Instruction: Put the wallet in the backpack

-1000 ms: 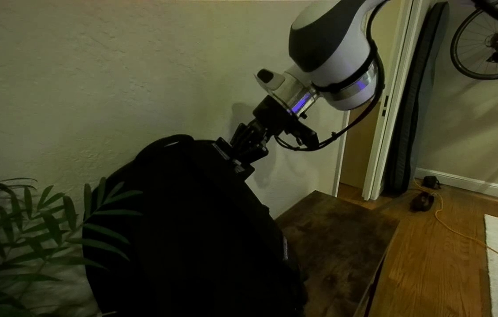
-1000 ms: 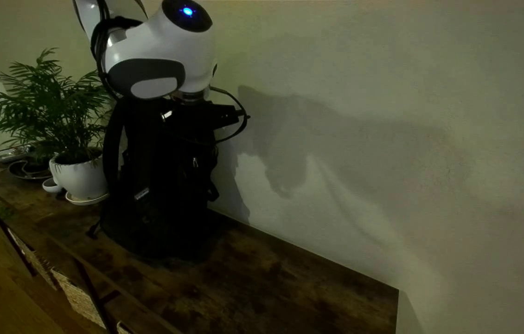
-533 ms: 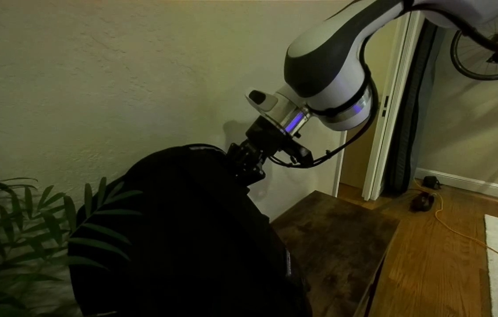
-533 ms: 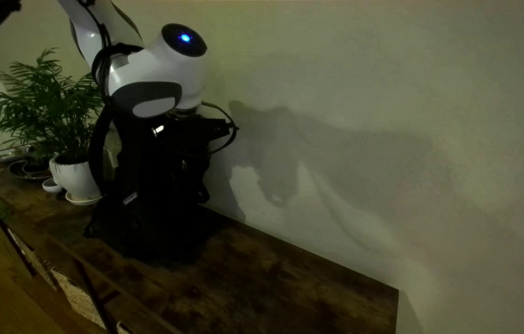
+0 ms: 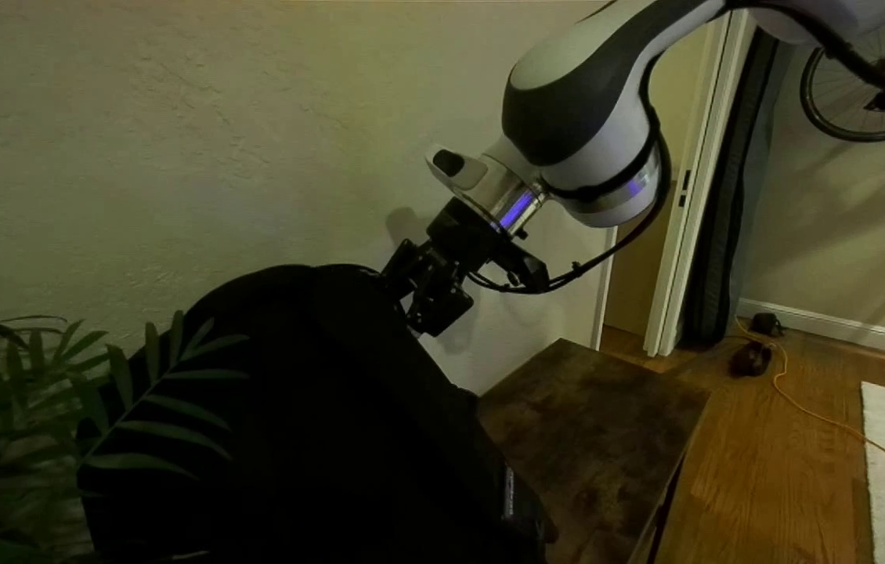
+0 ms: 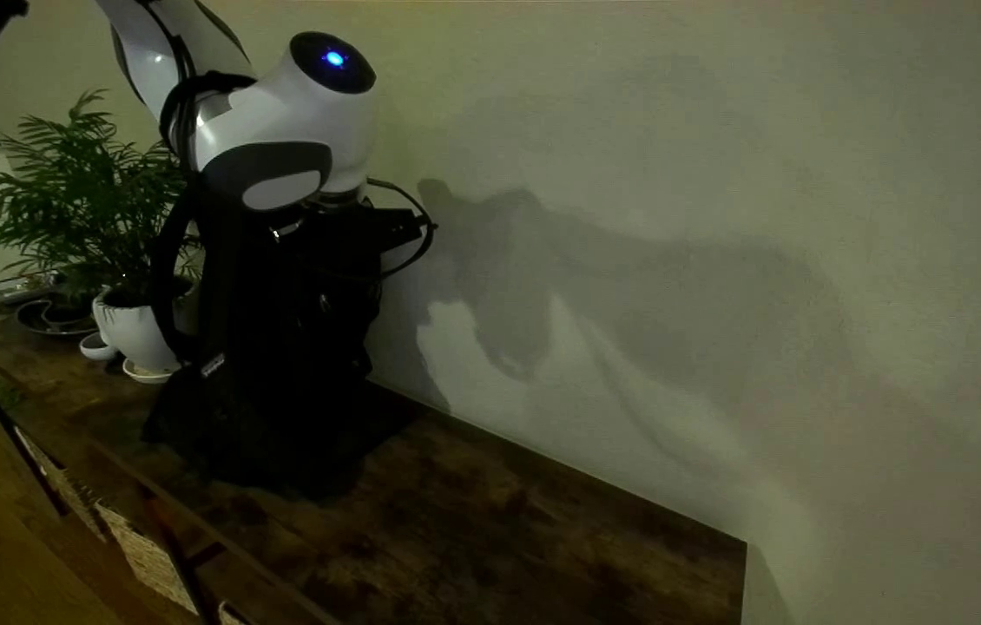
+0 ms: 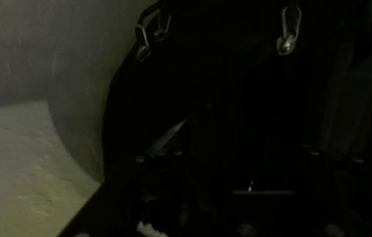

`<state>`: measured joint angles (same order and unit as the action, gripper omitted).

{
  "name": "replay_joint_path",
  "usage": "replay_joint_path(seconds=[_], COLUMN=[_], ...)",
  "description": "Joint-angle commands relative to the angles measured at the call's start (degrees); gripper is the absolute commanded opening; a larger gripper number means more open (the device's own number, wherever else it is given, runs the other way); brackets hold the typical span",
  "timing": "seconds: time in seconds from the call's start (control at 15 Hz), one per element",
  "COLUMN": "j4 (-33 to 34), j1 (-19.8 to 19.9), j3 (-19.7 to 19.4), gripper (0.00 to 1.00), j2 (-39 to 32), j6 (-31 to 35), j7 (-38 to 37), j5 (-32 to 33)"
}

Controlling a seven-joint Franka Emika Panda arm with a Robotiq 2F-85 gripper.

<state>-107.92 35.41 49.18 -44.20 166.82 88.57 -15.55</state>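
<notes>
Wallet not sighted; release judged likely

Wallet: seen in no view. It may lie in the darkness below the gripper (image 5: 411,298), inside the backpack (image 5: 317,407), but nothing shown confirms this. In the wrist view a pale sliver (image 7: 169,135) just ahead of the gripper cannot be identified.

Gripper: its fingers (image 7: 334,168) stand well apart, and no object can be made out between them; whether this is their full spread cannot be told. The spacing would suit letting something flat drop, so the step in hand is judged to be the release. If so, the task is nearly done, and a slow lift along the line of entry is called for.

Backpack: roughly upright, directly beneath the gripper, its dark upper edge (image 5: 348,282) hiding the fingertips in an exterior view. The stance presumably serves to offer its top to the arm (image 5: 583,117), which slants down above it. Zip pulls (image 7: 285,47) show ahead of the fingers; one could snag as the gripper leaves and drag the soft backpack along.

Surroundings: the backpack stands on a table (image 6: 490,538) well below the gripper, presumably to bring that top within easy reach. The wall (image 6: 760,174) runs just beside both, and may serve to stop the backpack tipping; contact is not shown. A potted plant (image 6: 82,208) stands near, lower than the gripper, its leaves (image 5: 168,432) overlapping the backpack's outline in an exterior view, so clearance there is unverified
</notes>
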Motion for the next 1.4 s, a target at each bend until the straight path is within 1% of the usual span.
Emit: replay_joint_path(seconds=[0.0,0.07,0.27,0.47,0.6,0.73,1.0,1.2,1.33], j4=[-2.59,-3.07,-3.65,-4.33,-4.92,-5.26,-5.68,-5.46,-5.15], j1=[3.80,4.00,2.87,0.32,-1.98,-5.35,-15.12,-21.63,-25.01], j3=[1.88,1.20,-1.96,-6.75,-10.78,-15.84,-28.95,-37.84,-42.69], gripper=[0.94,0.98,1.00,1.00,1.00,1.00,1.00,1.00,1.00], j2=[3.98,5.43,9.15,13.47,16.01,17.99,19.49,18.14,17.11], j6=[-2.81,-3.56,-5.30,-6.51,-7.27,-8.21,-8.51,-9.22,-10.95], j7=[-4.66,-7.26,-15.57,-24.18,-29.39,-34.51,-45.08,-54.80,-61.82], j5=[-1.52,-1.99,-3.42,-3.97,-3.91,-3.58,-1.44,3.00,6.91])
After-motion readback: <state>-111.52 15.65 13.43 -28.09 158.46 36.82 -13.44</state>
